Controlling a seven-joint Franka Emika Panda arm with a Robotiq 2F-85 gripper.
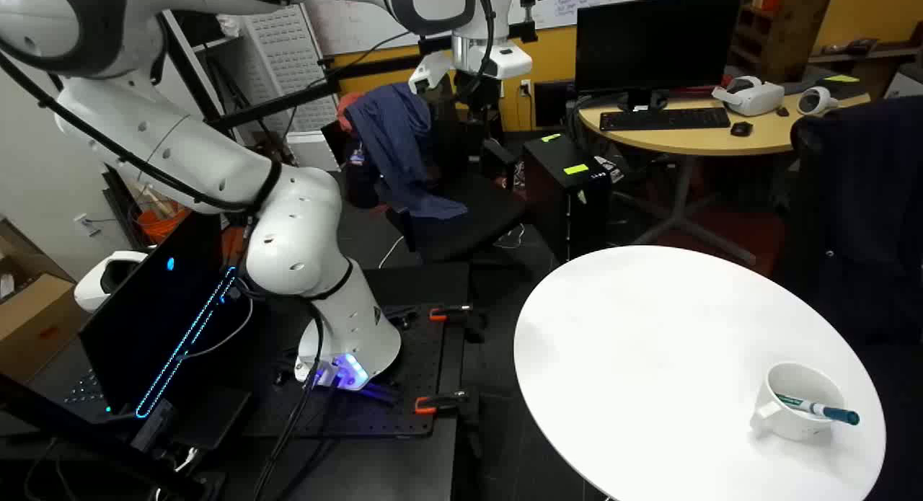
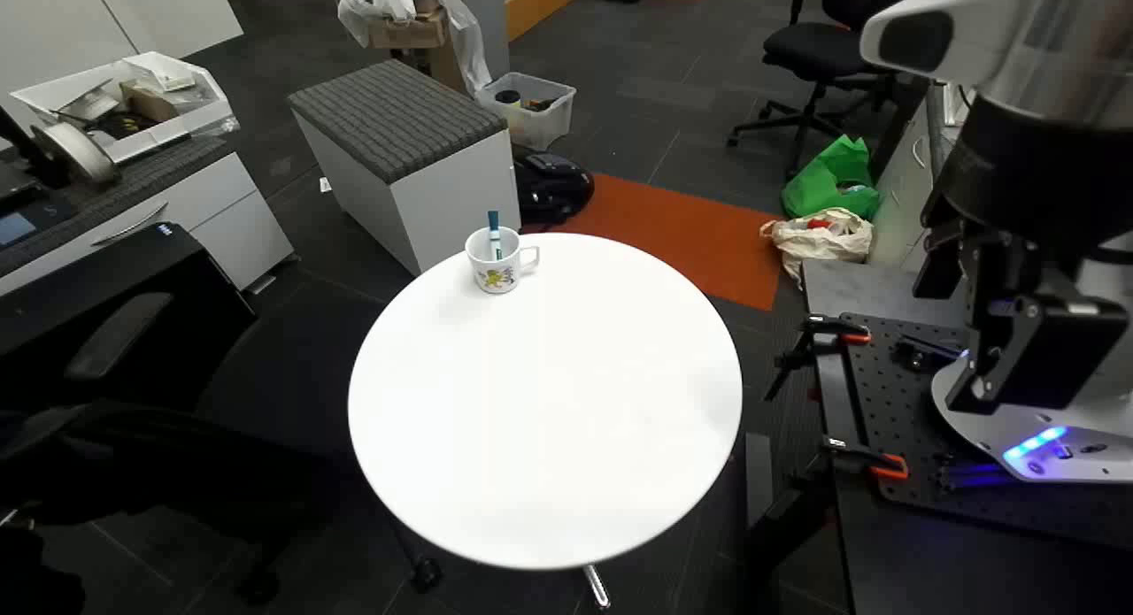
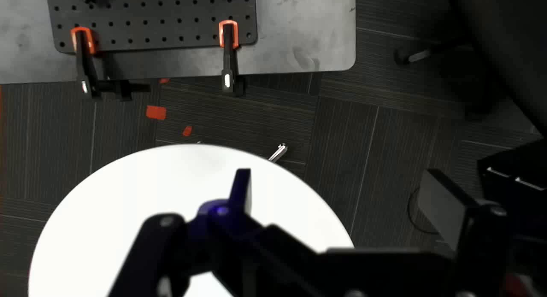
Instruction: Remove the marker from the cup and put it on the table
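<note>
The white cup point(image 1: 789, 427) stands upright on the round white table point(image 1: 642, 342), near its edge. In an exterior view the cup point(image 2: 496, 279) shows a small printed picture and a side handle. The marker point(image 1: 822, 409), teal with a white middle, leans inside the cup with its teal end point(image 2: 494, 220) sticking out over the rim. My gripper point(image 2: 990, 332) hangs high over the robot's side, well away from the cup. In the wrist view the gripper point(image 3: 335, 175) is open, fingers wide apart, nothing between them. The cup and marker are out of the wrist view.
The robot's base stands on a dark bench with a perforated plate point(image 3: 162, 23) and orange-tipped clamps point(image 3: 228, 49). A gap of dark floor lies between bench and table. A black chair point(image 2: 265, 376) and a grey-topped cabinet point(image 2: 398, 119) stand beside the table.
</note>
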